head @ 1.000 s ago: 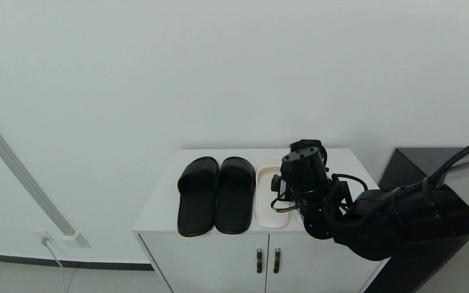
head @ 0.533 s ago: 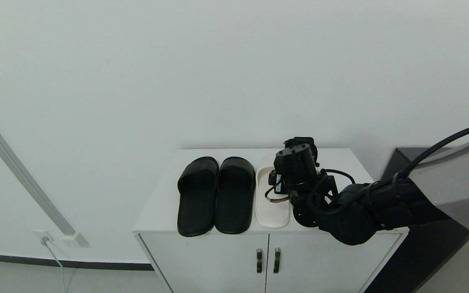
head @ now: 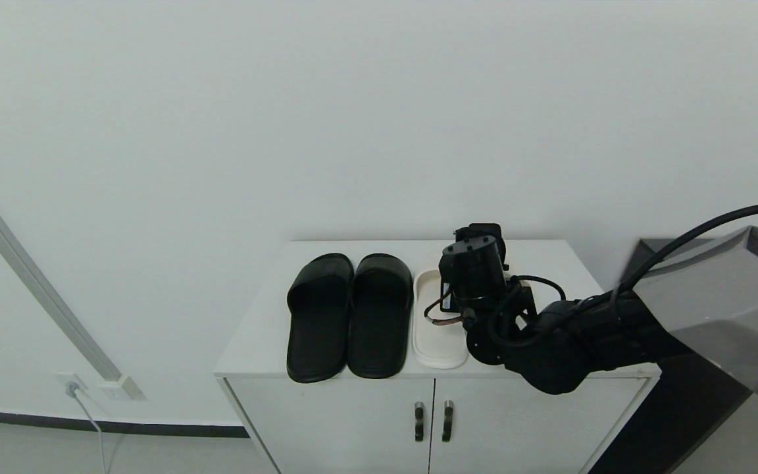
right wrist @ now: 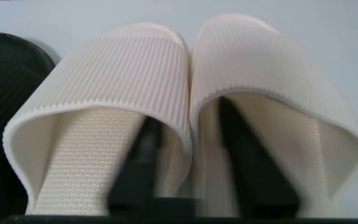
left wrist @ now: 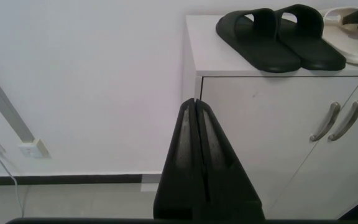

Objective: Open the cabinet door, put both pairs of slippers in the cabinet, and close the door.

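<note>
— What did the head view give?
— The right arm (head: 570, 342) lay stretched in from the right over the cabinet (head: 254, 342) top, its wrist bent down above the cream slippers (head: 435, 336). The black slippers (head: 349, 316) stood just beside them, on the left. Both doors (head: 339, 421) were shut, handles (head: 433, 421) side by side.
— And the left wrist view?
— The left gripper (left wrist: 196, 102) hung low before the cabinet's front corner, fingers pressed together, holding nothing. Both pairs sat on top.
— The right wrist view?
— The right gripper (right wrist: 188, 115) was spread, one finger (right wrist: 140, 155) inside each cream slipper's opening, with the pair's touching inner sides between them. Whether the fingers pressed those sides, I couldn't tell
</note>
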Controlling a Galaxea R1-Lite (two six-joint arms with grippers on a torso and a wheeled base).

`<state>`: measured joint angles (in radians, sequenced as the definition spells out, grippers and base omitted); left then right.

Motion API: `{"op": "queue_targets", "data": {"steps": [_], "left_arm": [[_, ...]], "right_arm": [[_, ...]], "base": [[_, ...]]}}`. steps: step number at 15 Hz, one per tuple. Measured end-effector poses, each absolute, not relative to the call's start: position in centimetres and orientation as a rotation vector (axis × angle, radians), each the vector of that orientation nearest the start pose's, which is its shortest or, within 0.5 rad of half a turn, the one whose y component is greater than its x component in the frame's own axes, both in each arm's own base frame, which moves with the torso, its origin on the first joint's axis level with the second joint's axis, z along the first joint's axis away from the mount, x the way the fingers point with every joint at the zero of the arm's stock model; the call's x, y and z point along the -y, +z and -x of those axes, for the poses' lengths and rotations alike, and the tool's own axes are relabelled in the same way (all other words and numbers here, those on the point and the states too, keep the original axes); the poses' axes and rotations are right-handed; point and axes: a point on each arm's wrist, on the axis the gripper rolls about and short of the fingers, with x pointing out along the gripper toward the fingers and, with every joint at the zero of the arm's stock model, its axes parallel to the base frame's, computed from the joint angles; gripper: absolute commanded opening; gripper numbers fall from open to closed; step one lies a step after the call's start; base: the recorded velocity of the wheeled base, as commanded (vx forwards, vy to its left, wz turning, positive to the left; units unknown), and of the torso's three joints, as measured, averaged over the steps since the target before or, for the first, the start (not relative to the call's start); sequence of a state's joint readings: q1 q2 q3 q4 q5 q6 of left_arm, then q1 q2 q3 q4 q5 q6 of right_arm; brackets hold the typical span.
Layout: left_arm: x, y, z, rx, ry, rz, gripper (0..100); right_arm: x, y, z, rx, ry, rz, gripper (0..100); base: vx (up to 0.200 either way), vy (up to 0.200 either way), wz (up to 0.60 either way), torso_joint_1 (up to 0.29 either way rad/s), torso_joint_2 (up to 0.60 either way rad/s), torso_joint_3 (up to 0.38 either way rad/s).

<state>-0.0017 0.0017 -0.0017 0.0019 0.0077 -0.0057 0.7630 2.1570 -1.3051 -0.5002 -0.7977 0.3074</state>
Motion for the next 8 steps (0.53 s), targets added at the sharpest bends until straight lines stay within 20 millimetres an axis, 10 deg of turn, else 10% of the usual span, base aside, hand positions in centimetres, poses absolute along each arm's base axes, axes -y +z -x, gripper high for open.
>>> {"op": "queue_targets", "data": {"steps": [8], "left_arm": [[-0.02,7.58,2.28,-0.002,0.007,0.006,0]], "right_arm": [[-28.12,13.7,-31.77,-0.241,-0.071,-0.047,0]], "base": [[0.0,0.0,0.0,0.0,0.0,0.0]]}}
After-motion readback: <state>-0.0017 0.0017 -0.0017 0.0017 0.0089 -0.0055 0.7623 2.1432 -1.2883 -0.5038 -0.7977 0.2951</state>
